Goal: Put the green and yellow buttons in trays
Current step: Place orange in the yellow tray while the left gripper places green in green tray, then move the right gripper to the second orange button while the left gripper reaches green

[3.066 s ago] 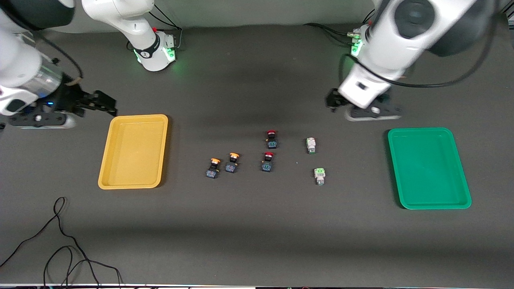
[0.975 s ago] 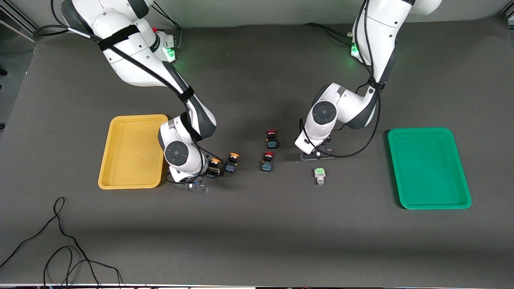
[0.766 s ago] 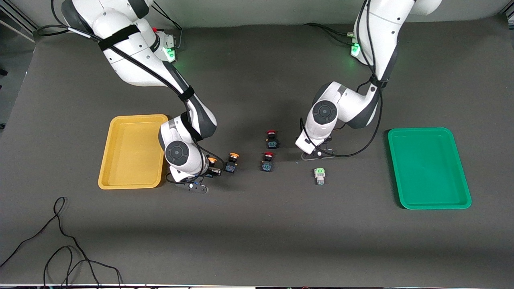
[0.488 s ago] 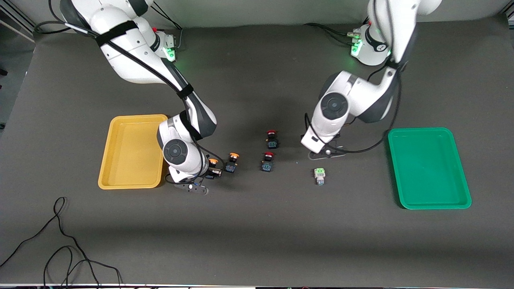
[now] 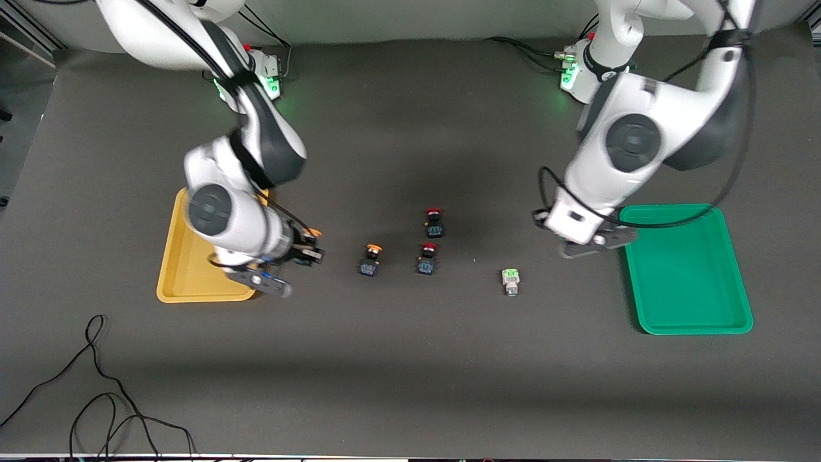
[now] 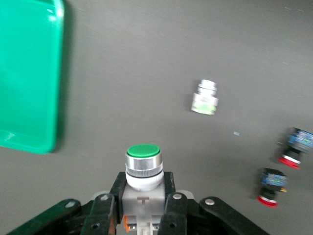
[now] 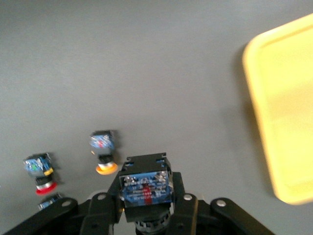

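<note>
Dark grey tabletop [image 5: 397, 359], both arms up in the air, each carrying a switch. Right gripper [image 5: 306, 249] is over bare table just beside the yellow tray [image 5: 176, 269], fingers closed on a yellow button [image 7: 145, 188], blue-black body clamped between the fingers [image 7: 105, 208]. Second yellow button [image 5: 371, 259] lies on the table toward the middle, well apart from that gripper. Left gripper [image 6: 142, 208] is over the table next to the green tray [image 5: 689, 301], at its edge toward the middle; fingers [image 6: 171, 205] closed on a green button [image 6: 143, 164], cap pointing away from the wrist. Other green button [image 5: 510, 281] lies on the table, nearer the front camera than the two red-capped switches [image 5: 434, 222], [image 5: 427, 258]. Both trays hold nothing.
</note>
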`<state>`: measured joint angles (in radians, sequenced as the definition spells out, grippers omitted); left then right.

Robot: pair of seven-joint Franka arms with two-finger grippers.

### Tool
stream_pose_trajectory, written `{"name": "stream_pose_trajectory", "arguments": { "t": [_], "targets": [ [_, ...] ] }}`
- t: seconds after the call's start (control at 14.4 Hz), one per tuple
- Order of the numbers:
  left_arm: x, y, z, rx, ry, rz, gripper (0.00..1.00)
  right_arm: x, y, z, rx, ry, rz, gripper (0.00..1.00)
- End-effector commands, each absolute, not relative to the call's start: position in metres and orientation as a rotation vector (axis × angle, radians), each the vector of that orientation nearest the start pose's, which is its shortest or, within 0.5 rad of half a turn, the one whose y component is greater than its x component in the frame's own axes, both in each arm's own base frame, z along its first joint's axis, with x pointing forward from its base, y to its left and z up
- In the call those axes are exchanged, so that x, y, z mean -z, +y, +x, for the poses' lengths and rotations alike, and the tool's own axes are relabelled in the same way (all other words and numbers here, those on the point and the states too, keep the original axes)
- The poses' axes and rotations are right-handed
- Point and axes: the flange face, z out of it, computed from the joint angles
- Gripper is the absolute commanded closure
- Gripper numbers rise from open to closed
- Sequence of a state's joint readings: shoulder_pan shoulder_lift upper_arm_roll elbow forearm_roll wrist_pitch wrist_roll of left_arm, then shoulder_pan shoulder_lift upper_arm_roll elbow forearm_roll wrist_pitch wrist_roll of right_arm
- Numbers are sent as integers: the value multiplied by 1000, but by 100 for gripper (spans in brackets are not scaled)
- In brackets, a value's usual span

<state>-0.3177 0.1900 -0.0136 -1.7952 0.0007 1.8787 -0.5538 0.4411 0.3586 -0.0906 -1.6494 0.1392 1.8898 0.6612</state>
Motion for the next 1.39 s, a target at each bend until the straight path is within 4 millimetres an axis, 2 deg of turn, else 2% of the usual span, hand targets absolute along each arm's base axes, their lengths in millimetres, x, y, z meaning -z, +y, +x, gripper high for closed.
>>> {"name": "stream_pose_trajectory", "arguments": {
  "t": [0.0,0.14,0.28,0.35,0.42,0.49,0.63,0.7,0.77,0.98,1.05,1.11,1.18,1.32],
  "targets": [
    [-431,-100,590,-195,-273,-3089,100,-430,182,591,-289,439,-3074,100],
    [-425,-35,600,-197,-188,-3104,100,-439,141,589,-303,340,-3079,100],
    [-407,19,607,-193,-113,-3108,100,-423,103,587,-327,271,-3084,100],
    [-388,35,610,-189,-97,-3101,100,-412,85,588,-308,228,-3086,100],
    [-363,42,613,-172,-94,-3094,100,-399,65,587,-286,191,-3089,100],
    [-329,43,617,-155,-82,-3087,99,-384,54,584,-269,168,-3090,100],
    [-263,46,619,-122,-65,-3084,99,-344,43,575,-242,157,-3104,100],
    [-237,50,620,-118,-72,-3088,99,-322,39,567,-219,166,-3111,100],
    [-225,56,620,-123,-83,-3090,99,-297,36,559,-194,154,-3118,100],
    [-221,60,618,-133,-82,-3089,95,-218,35,541,-155,121,-3179,100],
    [-218,59,618,-137,-69,-3088,87,-204,35,541,-148,118,-3192,100],
    [-218,60,619,-141,-31,-3077,41,-195,40,541,-141,120,-3188,100],
    [-219,60,619,-146,-10,-3070,0,-186,48,539,-146,116,-3176,100],
    [-235,62,624,-114,2,-3070,0,-176,54,539,-130,101,-3160,100]
  ]
}}
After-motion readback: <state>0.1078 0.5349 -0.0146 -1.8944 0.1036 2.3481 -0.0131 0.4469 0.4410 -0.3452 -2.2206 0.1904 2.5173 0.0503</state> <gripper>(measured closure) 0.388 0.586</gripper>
